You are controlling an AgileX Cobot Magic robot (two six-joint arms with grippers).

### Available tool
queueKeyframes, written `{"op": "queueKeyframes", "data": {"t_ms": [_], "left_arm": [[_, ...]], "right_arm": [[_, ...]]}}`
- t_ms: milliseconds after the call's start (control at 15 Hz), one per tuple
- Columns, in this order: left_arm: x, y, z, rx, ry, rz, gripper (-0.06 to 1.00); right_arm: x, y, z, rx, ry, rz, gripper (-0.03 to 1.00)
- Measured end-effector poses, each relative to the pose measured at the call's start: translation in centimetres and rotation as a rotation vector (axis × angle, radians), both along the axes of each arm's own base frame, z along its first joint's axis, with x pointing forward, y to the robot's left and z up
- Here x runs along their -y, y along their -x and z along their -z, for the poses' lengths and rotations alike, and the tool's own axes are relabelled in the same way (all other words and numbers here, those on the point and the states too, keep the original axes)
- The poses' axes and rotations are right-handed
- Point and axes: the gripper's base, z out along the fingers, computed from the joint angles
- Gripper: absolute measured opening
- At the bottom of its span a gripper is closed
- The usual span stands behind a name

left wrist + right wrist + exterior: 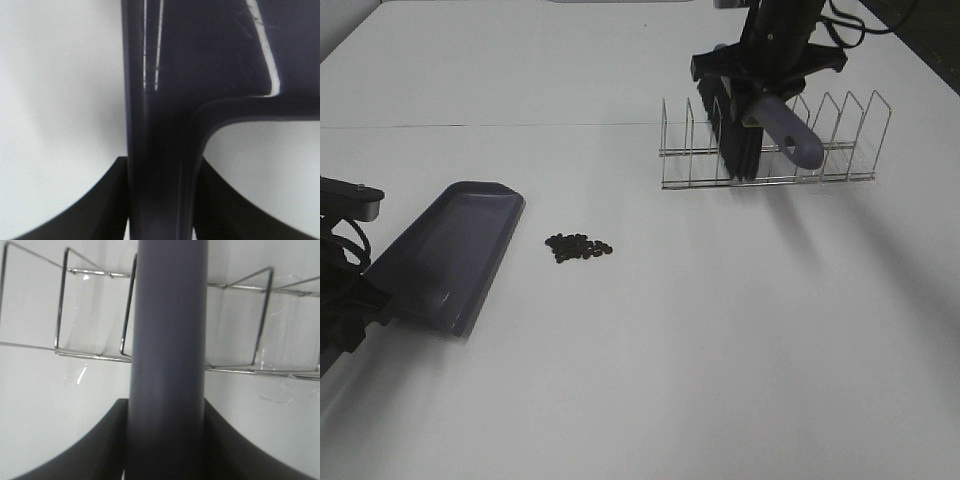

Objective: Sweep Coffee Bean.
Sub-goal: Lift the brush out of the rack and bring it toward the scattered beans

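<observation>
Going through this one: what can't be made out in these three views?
- Left wrist: the dustpan fills the blurred view; its front lip is cut off.
- Right wrist: the brush handle hides its own bristles.
- Exterior high: the coffee beans are too small to count; the left gripper is cut by the edge.

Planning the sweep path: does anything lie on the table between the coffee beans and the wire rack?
No. In the exterior high view, the stretch of table from the coffee beans to the wire rack is bare white surface.
</observation>
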Motion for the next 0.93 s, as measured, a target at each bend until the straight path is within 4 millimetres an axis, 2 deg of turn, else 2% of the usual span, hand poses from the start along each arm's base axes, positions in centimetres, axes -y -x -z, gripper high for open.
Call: {"op": "queueKeyframes", "data": {"t_ms": [200, 267, 467, 667, 800, 933], "left_arm": [[0.0, 0.0, 0.0, 0.0, 0.0, 0.0, 0.33], [0.0, 0.0, 0.0, 0.001, -0.003, 0.004, 0.33], [-0.1, 0.0, 0.0, 0.002, -0.012, 0.014, 0.33], [-0.2, 0.0, 0.0, 0.002, -0.017, 0.02, 0.33], [-0.2, 0.0, 0.0, -0.001, -0.026, 0.028, 0.33], [-0.4, 0.1, 0.0, -0.012, -0.044, 0.044, 0.33]], "right_arm": [[0.3, 1.1, -3.7, 0.04, 0.0, -0.004, 0.29], [0.7, 2.3, -5.9, 0.041, 0.002, -0.005, 0.29], [1.1, 4.1, -7.9, 0.042, 0.005, -0.004, 0.29], [1.8, 6.7, -10.7, 0.056, 0.001, -0.003, 0.29], [2.4, 9.2, -12.6, 0.071, -0.008, -0.003, 0.29], [2.7, 12.1, -12.7, 0.062, -0.044, -0.006, 0.29]]}}
